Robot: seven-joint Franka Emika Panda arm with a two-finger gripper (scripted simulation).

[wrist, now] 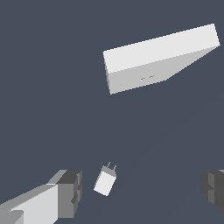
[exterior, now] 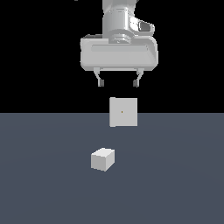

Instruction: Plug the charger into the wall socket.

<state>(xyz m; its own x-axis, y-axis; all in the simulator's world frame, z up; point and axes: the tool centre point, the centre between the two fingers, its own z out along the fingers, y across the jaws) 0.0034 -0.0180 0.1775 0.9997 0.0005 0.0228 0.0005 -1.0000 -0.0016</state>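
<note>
Nothing is done yet: the charger (exterior: 103, 159) lies loose mid-worktop, apart from the socket (exterior: 123, 112) nearer the far edge, while the jaws hang spread and empty overhead.

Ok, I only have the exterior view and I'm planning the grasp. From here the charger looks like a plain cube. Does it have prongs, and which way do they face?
Observer: Yes. In the wrist view the charger has two thin prongs on one end, pointing roughly toward the wall socket.
Operator: I see one dot on the socket. Is that a single hole?
Observer: No, the wrist view shows two small yellowish slots side by side.
Operator: Does the charger sit between the jaws?
Observer: In the wrist view it lies between the two fingers, touching neither and nearer to one. The jaws stand wide open.
</note>
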